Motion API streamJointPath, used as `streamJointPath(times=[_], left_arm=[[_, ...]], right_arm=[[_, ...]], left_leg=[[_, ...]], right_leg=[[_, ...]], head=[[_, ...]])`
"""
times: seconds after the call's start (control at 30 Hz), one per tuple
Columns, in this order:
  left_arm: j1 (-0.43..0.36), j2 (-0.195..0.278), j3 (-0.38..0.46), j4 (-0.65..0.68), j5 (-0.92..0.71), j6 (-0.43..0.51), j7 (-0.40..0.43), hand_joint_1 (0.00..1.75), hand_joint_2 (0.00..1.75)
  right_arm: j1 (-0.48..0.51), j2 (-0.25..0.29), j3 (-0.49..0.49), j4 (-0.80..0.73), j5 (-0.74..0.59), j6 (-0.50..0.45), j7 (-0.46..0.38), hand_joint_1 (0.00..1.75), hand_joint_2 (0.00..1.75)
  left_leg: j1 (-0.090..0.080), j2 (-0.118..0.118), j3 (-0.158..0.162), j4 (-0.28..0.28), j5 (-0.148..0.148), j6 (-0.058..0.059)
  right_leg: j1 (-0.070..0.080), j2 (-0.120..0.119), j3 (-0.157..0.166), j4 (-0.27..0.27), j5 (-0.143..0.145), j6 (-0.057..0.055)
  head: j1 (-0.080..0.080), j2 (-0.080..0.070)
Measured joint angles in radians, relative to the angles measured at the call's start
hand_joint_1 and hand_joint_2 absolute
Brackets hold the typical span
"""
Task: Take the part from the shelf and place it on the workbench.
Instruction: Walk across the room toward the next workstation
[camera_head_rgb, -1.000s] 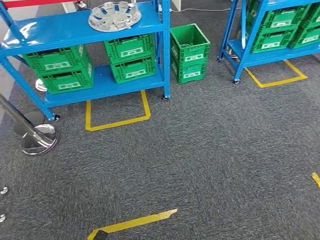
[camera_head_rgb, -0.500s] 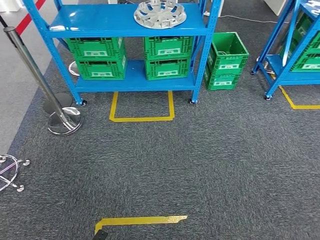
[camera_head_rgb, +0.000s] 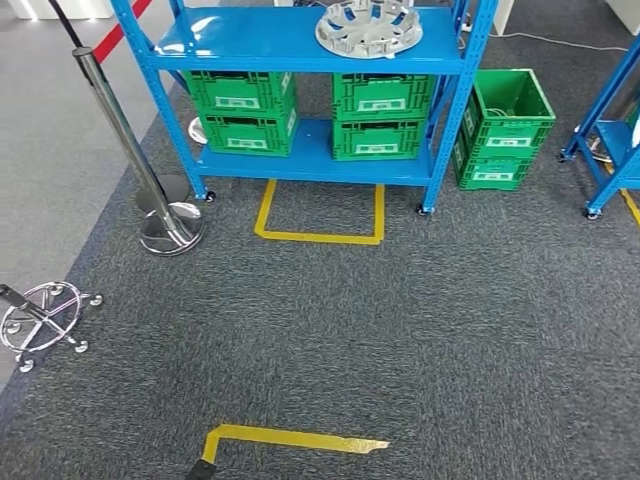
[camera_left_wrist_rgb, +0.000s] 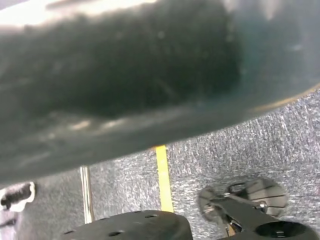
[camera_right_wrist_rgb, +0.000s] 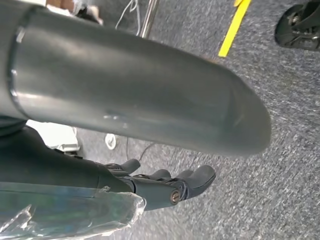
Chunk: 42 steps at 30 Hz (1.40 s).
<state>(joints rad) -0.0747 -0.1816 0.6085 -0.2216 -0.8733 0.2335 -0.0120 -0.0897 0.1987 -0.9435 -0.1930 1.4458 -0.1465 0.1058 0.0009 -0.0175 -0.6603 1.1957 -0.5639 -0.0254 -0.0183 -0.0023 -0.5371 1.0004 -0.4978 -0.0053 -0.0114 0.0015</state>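
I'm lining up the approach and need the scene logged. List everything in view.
part: one, grey, round, on the top of the shelf.
shelf: one, blue, straight ahead; a second blue rack at the right edge.
crates: four, green, in two stacks of two on the lower shelf level.
floor crates: two, green, stacked on the carpet right of the shelf.
tape: yellow, an open rectangle on the carpet before the shelf; a strip nearer.
post: one, chrome, red belt, left of the shelf.
wheeled base: one, chrome, far left.
right hand: dark fingers apart, holding nothing, above the carpet.
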Motion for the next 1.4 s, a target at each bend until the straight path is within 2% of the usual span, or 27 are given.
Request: streamJointPath(times=[0.03,0.07,0.1,0.13,0.17,0.2,0.23,0.27,0.3,0.37,0.43,0.5,0.53,0.57,0.6,0.63,0.67,0.7,0.73,0.77,0.8,0.93,1.1,1.17,1.3,1.4], left_arm=[[0.0,0.0,0.0,0.0,0.0,0.0,0.0,0.0,0.0],[0.001,0.0,0.0,0.0,0.0,0.0,0.0,0.0,0.0],[0.003,0.0,0.0,0.0,-0.001,0.0,0.0,0.0,0.0],[0.004,0.001,0.0,0.0,-0.003,-0.001,0.0,0.0,0.0],[0.005,0.001,0.0,0.0,-0.004,-0.001,0.0,0.0,0.0],[0.003,0.002,-0.001,0.0,-0.006,-0.001,0.0,0.0,0.0],[0.001,0.002,-0.001,0.0,-0.006,-0.001,0.0,0.0,0.0],[-0.001,0.001,-0.001,0.0,-0.006,-0.001,0.0,0.0,0.0],[-0.002,0.001,-0.002,0.0,-0.007,-0.001,0.0,0.0,0.0],[0.002,0.001,-0.002,0.0,-0.007,-0.001,0.0,0.0,0.0],[0.004,0.0,-0.002,0.001,-0.007,-0.001,0.0,0.0,0.0],[0.002,-0.002,-0.003,0.001,-0.007,-0.001,0.0,0.0,0.0],[0.001,-0.004,-0.003,0.001,-0.007,-0.002,0.0,0.0,0.0],[0.001,-0.004,-0.003,0.001,-0.007,-0.002,0.001,0.0,0.0],[0.001,-0.004,-0.003,0.001,-0.007,-0.002,0.001,0.0,0.0],[0.001,-0.004,-0.003,0.001,-0.007,-0.002,0.002,0.0,0.0],[0.001,-0.004,-0.003,0.001,-0.008,-0.003,0.002,0.0,0.0],[0.001,-0.004,-0.003,0.001,-0.008,-0.003,0.002,0.0,0.0],[0.0,-0.004,-0.004,0.001,-0.01,-0.004,0.002,0.0,0.0],[-0.001,-0.004,-0.004,0.001,-0.012,-0.004,0.002,0.0,0.0],[-0.002,-0.003,-0.004,0.001,-0.014,-0.004,0.002,0.0,0.0],[-0.003,-0.002,-0.01,0.002,-0.026,-0.006,0.008,0.0,0.0],[-0.005,-0.003,-0.014,0.002,-0.033,-0.005,0.013,0.0,0.0],[-0.004,-0.003,-0.014,0.002,-0.033,-0.004,0.014,0.0,0.0],[-0.004,-0.006,-0.013,0.002,-0.021,-0.004,0.013,0.0,0.0],[-0.004,-0.007,-0.012,0.002,-0.017,-0.004,0.012,0.0,0.0]], right_arm=[[0.001,0.0,0.0,0.0,0.0,0.0,0.0,0.0,0.0],[0.002,0.0,0.0,0.0,0.0,0.0,0.0,0.0,0.0],[0.002,0.0,0.0,0.0,0.0,0.0,0.0,0.0,0.0],[0.001,0.0,0.0,0.0,0.0,0.0,0.0,0.0,0.0],[0.0,0.0,0.0,0.0,0.0,0.0,0.0,0.0,0.0],[0.0,0.0,0.0,0.0,0.001,0.0,0.0,0.0,0.0],[-0.001,0.0,0.0,0.0,0.001,0.0,0.0,0.0,0.0],[-0.001,0.001,0.0,0.0,0.001,0.0,0.0,0.0,0.0],[-0.003,0.001,0.0,0.0,0.001,0.0,0.0,0.0,0.0],[-0.005,0.0,0.0,0.0,0.001,0.001,0.0,0.0,0.0],[-0.006,0.0,0.0,0.0,0.001,0.001,0.0,0.0,0.0],[-0.006,0.0,0.0,0.0,0.0,0.001,-0.001,0.0,0.0],[-0.006,0.0,0.0,0.0,-0.003,0.001,-0.002,0.0,0.0],[-0.005,0.0,0.0,0.0,-0.006,-0.001,-0.006,0.0,0.0],[-0.004,-0.001,0.0,0.0,-0.009,-0.002,-0.01,0.0,0.0],[-0.004,-0.001,0.0,0.0,-0.012,-0.004,-0.013,0.0,0.0],[-0.004,-0.002,-0.001,0.0,-0.015,-0.005,-0.017,0.0,0.0],[-0.005,-0.002,-0.001,0.0,-0.017,-0.006,-0.019,0.0,0.0],[-0.007,-0.002,-0.001,0.0,-0.019,-0.007,-0.02,0.0,0.0],[-0.009,-0.002,-0.001,0.0,-0.02,-0.008,-0.02,0.0,0.0],[-0.011,-0.002,-0.001,0.0,-0.022,-0.009,-0.019,0.0,0.0],[-0.01,-0.002,-0.003,0.0,-0.031,-0.013,-0.004,0.0,0.0],[-0.013,-0.002,-0.005,0.0,-0.037,-0.015,0.003,0.0,0.0],[-0.013,-0.002,-0.005,0.0,-0.039,-0.017,0.003,0.0,0.0],[-0.013,-0.002,-0.005,0.0,-0.04,-0.018,0.001,0.0,0.0],[-0.013,-0.002,-0.006,0.0,-0.044,-0.018,-0.002,0.0,0.0]], left_leg=[[0.002,0.005,-0.03,0.06,-0.02,-0.002],[0.002,0.007,-0.047,0.09,-0.022,-0.002],[0.003,0.008,-0.044,0.084,-0.005,0.0],[0.002,0.012,-0.02,0.035,0.03,0.004],[-0.001,0.024,0.017,-0.036,0.068,0.012],[-0.006,0.043,0.052,-0.105,0.093,0.02],[-0.011,0.059,0.078,-0.156,0.107,0.028],[-0.016,0.071,0.09,-0.184,0.109,0.034],[-0.019,0.071,0.091,-0.19,0.104,0.037],[-0.015,0.055,0.093,-0.199,0.107,0.045],[-0.008,0.04,0.1,-0.209,0.112,0.054],[-0.006,0.027,0.102,-0.211,0.113,0.059],[-0.007,0.021,0.102,-0.21,0.113,0.06],[-0.007,0.015,0.102,-0.21,0.113,0.06],[-0.008,0.01,0.103,-0.21,0.112,0.06],[-0.008,0.005,0.106,-0.21,0.111,0.058],[-0.007,0.002,0.109,-0.209,0.109,0.056],[-0.009,-0.001,0.111,-0.209,0.106,0.052],[-0.01,-0.002,0.111,-0.206,0.104,0.048],[-0.012,-0.002,0.109,-0.203,0.103,0.046],[-0.014,-0.003,0.105,-0.201,0.103,0.047],[-0.015,-0.003,0.103,-0.199,0.106,0.069],[-0.013,-0.003,0.105,-0.205,0.108,0.071],[-0.012,-0.003,0.106,-0.207,0.109,0.067],[-0.009,-0.003,0.106,-0.209,0.108,0.036],[-0.009,-0.003,0.106,-0.209,0.107,0.032]], right_leg=[[0.002,-0.013,0.0,0.0,-0.001,-0.002],[0.003,-0.024,0.001,0.0,-0.003,-0.003],[0.005,-0.034,0.003,0.0,-0.004,-0.003],[0.007,-0.044,0.006,0.0,-0.006,-0.002],[0.008,-0.052,0.01,0.0,-0.009,-0.001],[0.011,-0.061,0.013,0.001,-0.012,0.002],[0.014,-0.068,0.015,0.001,-0.015,0.006],[0.016,-0.076,0.016,0.002,-0.017,0.01],[0.018,-0.084,0.017,0.001,-0.019,0.015],[0.018,-0.096,0.017,0.011,-0.028,0.024],[0.019,-0.062,-0.003,0.079,-0.066,0.034],[0.018,-0.014,-0.057,0.203,-0.128,0.04],[0.017,-0.004,-0.086,0.259,-0.153,0.041],[0.016,0.0,-0.108,0.291,-0.161,0.04],[0.016,0.0,-0.114,0.288,-0.147,0.04],[0.016,0.0,-0.102,0.249,-0.113,0.038],[0.015,0.001,-0.076,0.178,-0.066,0.037],[0.015,0.003,-0.046,0.107,-0.031,0.035],[0.015,0.007,-0.021,0.049,-0.008,0.033],[0.014,0.01,-0.006,0.013,0.002,0.031],[0.013,0.013,-0.002,0.002,0.0,0.03],[0.015,0.013,-0.001,-0.002,0.003,0.028],[0.02,0.013,0.0,-0.002,0.0,0.018],[0.021,0.013,0.0,-0.001,0.0,0.017],[0.022,0.013,-0.001,0.001,-0.002,0.013],[0.022,0.012,0.0,0.002,-0.002,0.013]], head=[[0.0,0.0],[0.0,0.0],[0.0,0.0],[0.0,0.0],[0.0,0.0],[0.0,0.0],[0.0,0.0],[0.001,0.0],[0.001,0.0],[0.001,0.0],[0.007,0.0],[0.016,0.0],[0.018,0.0],[0.018,0.0],[0.019,0.0],[0.019,0.0],[0.019,0.0],[0.02,0.0],[0.02,0.0],[0.019,0.0],[0.018,0.0],[0.017,0.0],[0.017,0.0],[0.017,0.0],[0.017,0.0],[0.017,0.0]])
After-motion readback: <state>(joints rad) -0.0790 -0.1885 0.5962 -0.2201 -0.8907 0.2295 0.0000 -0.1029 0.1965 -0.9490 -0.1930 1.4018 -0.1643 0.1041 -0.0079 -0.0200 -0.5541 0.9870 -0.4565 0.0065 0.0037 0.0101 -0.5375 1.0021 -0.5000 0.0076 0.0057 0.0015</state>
